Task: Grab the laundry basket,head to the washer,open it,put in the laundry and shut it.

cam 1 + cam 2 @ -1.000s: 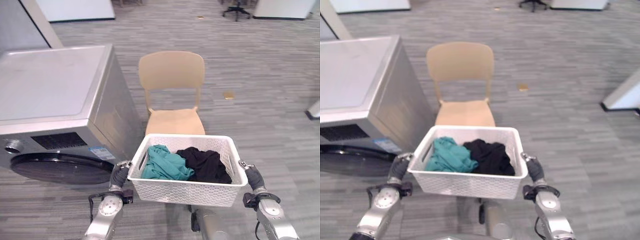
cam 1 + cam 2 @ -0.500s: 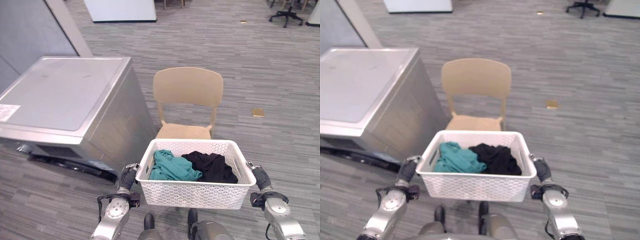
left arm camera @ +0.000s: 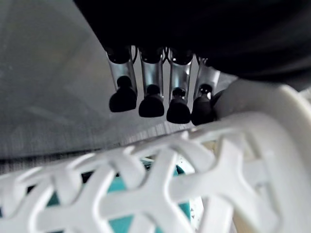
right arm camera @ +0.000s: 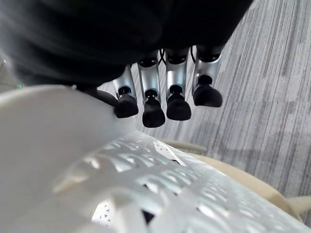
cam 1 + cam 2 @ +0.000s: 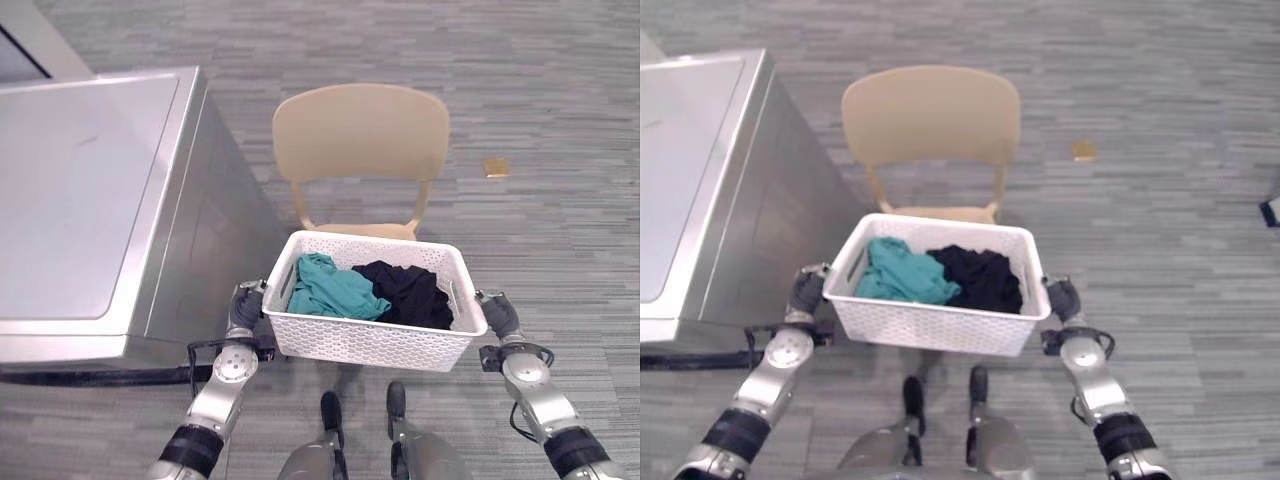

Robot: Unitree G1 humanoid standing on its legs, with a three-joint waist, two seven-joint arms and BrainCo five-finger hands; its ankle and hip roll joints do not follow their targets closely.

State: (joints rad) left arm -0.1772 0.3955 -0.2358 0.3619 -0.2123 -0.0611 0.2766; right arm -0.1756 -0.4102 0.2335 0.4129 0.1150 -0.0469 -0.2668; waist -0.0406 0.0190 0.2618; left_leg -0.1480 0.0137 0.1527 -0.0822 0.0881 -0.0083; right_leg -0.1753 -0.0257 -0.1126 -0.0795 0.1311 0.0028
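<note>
I carry a white lattice laundry basket (image 5: 365, 341) in front of me, with one hand at each end. A teal garment (image 5: 330, 286) lies in its left half and a black garment (image 5: 405, 291) in its right half. My left hand (image 5: 243, 311) grips the basket's left end, and its fingers (image 3: 151, 102) stay outside, under the rim (image 3: 252, 121). At the right end, my right hand (image 5: 497, 316) holds on with its fingers (image 4: 170, 104) outside, under that rim (image 4: 43, 126). The silver washer (image 5: 80, 200) stands close on my left, showing its top and side.
A tan plastic chair (image 5: 360, 135) stands just beyond the basket, facing me, right beside the washer's side. A small tan object (image 5: 494, 167) lies on the grey carpet at the far right. Open carpet stretches to the right.
The whole view has shifted: the washer's dark front door has left the picture and I look down on its top and side. The basket stays held between both hands.
</note>
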